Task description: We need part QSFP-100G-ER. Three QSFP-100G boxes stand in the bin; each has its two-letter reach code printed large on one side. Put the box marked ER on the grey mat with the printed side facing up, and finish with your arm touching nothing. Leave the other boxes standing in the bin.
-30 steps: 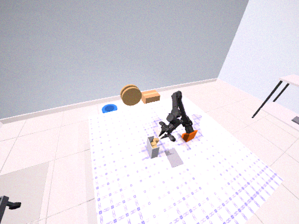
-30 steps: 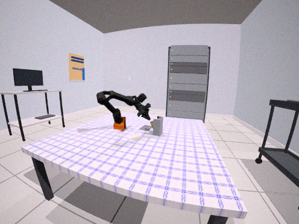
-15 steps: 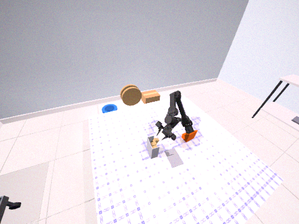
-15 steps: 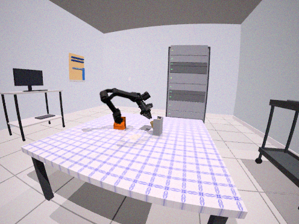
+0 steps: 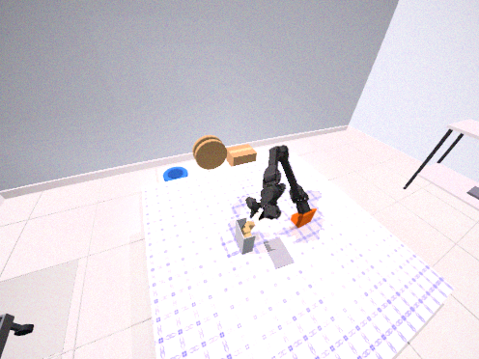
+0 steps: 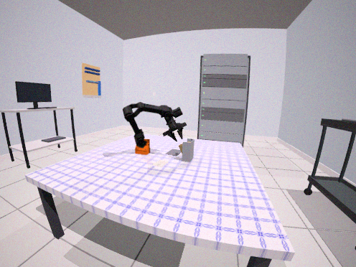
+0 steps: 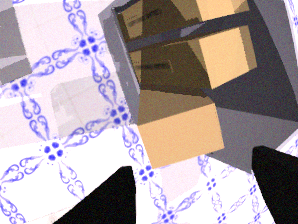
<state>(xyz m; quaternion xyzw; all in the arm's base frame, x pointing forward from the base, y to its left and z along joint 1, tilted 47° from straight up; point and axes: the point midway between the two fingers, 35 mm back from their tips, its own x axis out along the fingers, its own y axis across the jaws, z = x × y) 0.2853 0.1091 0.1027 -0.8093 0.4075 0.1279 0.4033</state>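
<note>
The grey bin (image 5: pixel 245 245) (image 6: pixel 188 151) (image 7: pixel 245 132) stands on the table and holds three tan boxes. In the wrist view the nearest box (image 7: pixel 181 136) sticks out past the bin's wall and looks tilted; the middle box (image 7: pixel 227 56) and the far box (image 7: pixel 223 8) stand inside. Dark marks show on shaded box sides, but I cannot read any code. My gripper (image 5: pixel 257 217) (image 6: pixel 178 139) (image 7: pixel 194 167) is open and empty above the bin, fingers to either side of the nearest box's end in the wrist view. The grey mat (image 5: pixel 282 257) (image 6: pixel 173 153) lies beside the bin, partly in shadow.
The arm's orange base (image 5: pixel 303 218) (image 6: pixel 142 148) stands on the patterned table. A blue ring-shaped item (image 5: pixel 175 174), a brown round object (image 5: pixel 211 153) and a cardboard box (image 5: pixel 241 155) are at the far end in the top view. The bin's walls rise beside the fingers.
</note>
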